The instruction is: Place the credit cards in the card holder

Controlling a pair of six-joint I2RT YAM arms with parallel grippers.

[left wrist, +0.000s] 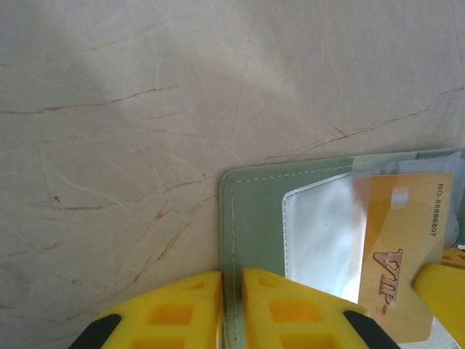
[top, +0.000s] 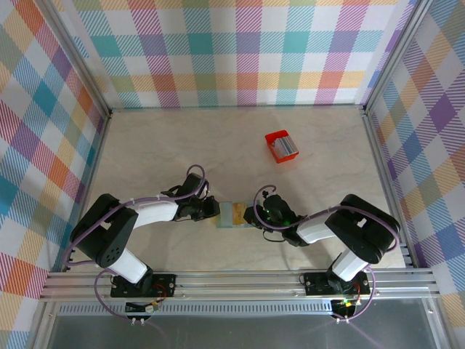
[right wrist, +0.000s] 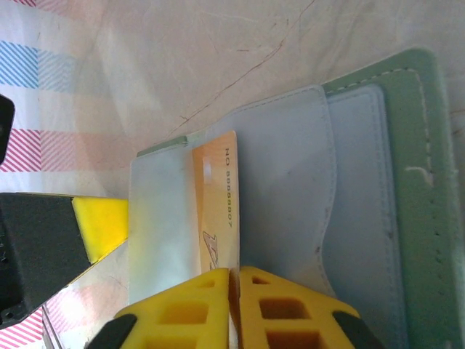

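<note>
Your left fingers (left wrist: pixel 216 294) pinch the card holder (left wrist: pixel 254 211) by its edge; right fingers (right wrist: pixel 224 287) clamp the gold card (right wrist: pixel 216 196), seemingly half into a pocket; more cards likely wait in the red box (top: pixel 275 137).

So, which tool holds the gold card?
The right tool: it pinches the gold VIP card, while the left tool pinches the green card holder by its edge.

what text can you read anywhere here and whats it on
"VIP": on the gold card
"NO 8888807": along that card's edge, digits not certain
card holder: no text seen
red box: too small to tell
</note>
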